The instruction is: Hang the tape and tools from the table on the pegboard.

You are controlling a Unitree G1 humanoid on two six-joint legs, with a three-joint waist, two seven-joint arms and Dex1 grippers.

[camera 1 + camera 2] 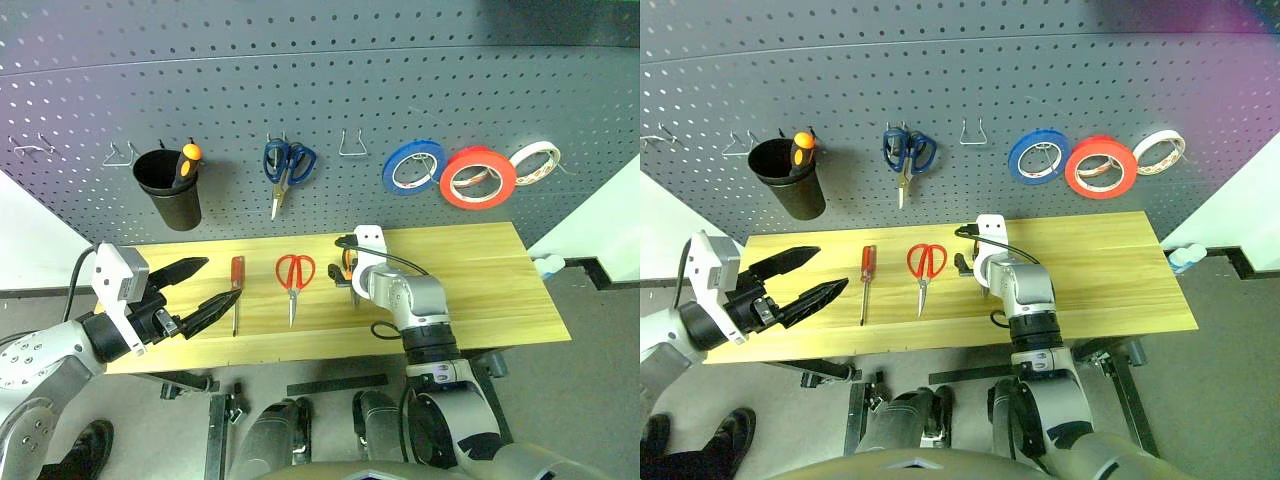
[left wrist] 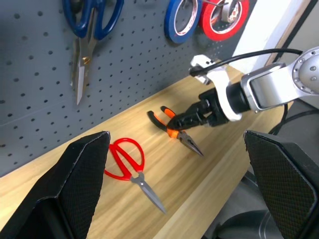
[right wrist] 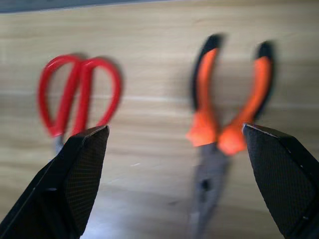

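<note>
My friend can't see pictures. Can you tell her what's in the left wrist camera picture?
The robot's right claw hangs open just above small orange-and-black pliers lying on a light wooden table, with red scissors lying nearby. Behind them, blue scissors, a blue tape roll and a red tape roll hang on a grey pegboard.

the two head views look forward and down from above onto the worktop [image 1: 480, 270] and pegboard [image 1: 320, 90], sharing one scene. the left wrist view looks across the worktop from its end. the right wrist view sits close, sharing the pliers [image 3: 224, 124].
</note>
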